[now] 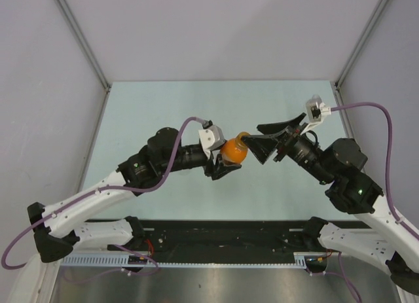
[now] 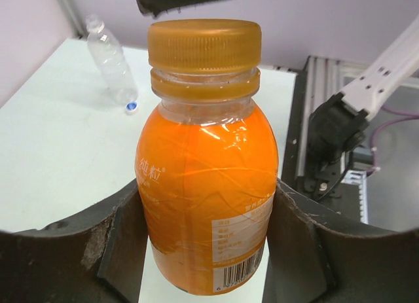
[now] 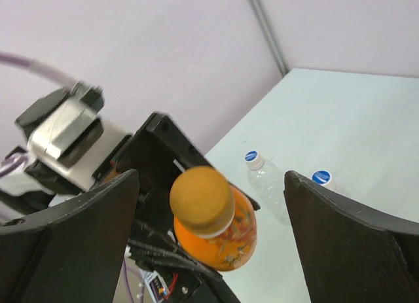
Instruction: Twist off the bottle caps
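Bottle from above: the orange bottle (image 1: 230, 152) hangs in the air over the table (image 1: 163, 100), between the two arms, with its neck turned toward the right arm.
Holding side from above: the left gripper (image 1: 224, 154) pinches the bottle's body from both sides, probably as a vise so the body cannot turn with the cap.
Turning side from above: the right gripper (image 1: 256, 139) is spread wide at the neck end and clamps nothing.
Left wrist, grip: the dark fingers (image 2: 124, 244) press the lower body on either side, with the label and barcode between them. The low hold leaves the neck free for the other arm.
Left wrist, cap: the orange cap (image 2: 204, 46) sits on the neck, raised a little off its ring, so it is not yet off.
Left wrist, background: a clear bottle (image 2: 111, 61) lies on the table with a blue cap (image 2: 131, 107) just beside its end. I cannot tell whether that cap is loose.
Right wrist, jaws: they stand far apart, with the orange cap centred in the gap and touching neither finger.
Right wrist, table: two capped bottles (image 3: 268, 185) lie beyond, side by side, out of the way of the mid-air work.
Step judged: the spread jaws suit re-gripping the cap for another turn.
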{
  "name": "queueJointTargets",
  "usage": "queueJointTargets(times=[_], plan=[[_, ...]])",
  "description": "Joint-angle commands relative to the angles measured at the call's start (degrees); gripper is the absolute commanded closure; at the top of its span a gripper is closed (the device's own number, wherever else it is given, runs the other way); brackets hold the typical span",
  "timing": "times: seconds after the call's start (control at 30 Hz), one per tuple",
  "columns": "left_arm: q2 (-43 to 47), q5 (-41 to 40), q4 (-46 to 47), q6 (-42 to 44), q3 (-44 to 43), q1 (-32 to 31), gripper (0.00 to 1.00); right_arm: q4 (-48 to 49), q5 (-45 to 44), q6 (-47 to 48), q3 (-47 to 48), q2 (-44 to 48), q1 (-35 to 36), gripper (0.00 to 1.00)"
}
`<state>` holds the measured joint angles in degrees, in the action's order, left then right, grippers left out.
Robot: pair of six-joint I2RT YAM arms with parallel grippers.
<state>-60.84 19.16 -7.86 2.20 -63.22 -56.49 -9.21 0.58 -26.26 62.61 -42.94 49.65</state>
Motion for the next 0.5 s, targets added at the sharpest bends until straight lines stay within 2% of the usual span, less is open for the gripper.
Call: queueJointTargets(times=[0.0,0.17,0.47], plan=[[-0.6,-12.5,-3.3,5.1,-2.4,-3.8,1.0,-0.5,-8.4,-5.5,1.4,-0.5,0.2,0.04],[0.1,-24.4,-1.3,5.4,-0.9,-5.9,1.0,-2.7,-11.9,-9.2,1.4,-1.4,0.5,0.03],[-0.8,-32.6,-0.9,7.0,-1.4,-8.4,1.0,-4.9,-14.3,-12.8,1.5,-3.7,2.1,0.04]])
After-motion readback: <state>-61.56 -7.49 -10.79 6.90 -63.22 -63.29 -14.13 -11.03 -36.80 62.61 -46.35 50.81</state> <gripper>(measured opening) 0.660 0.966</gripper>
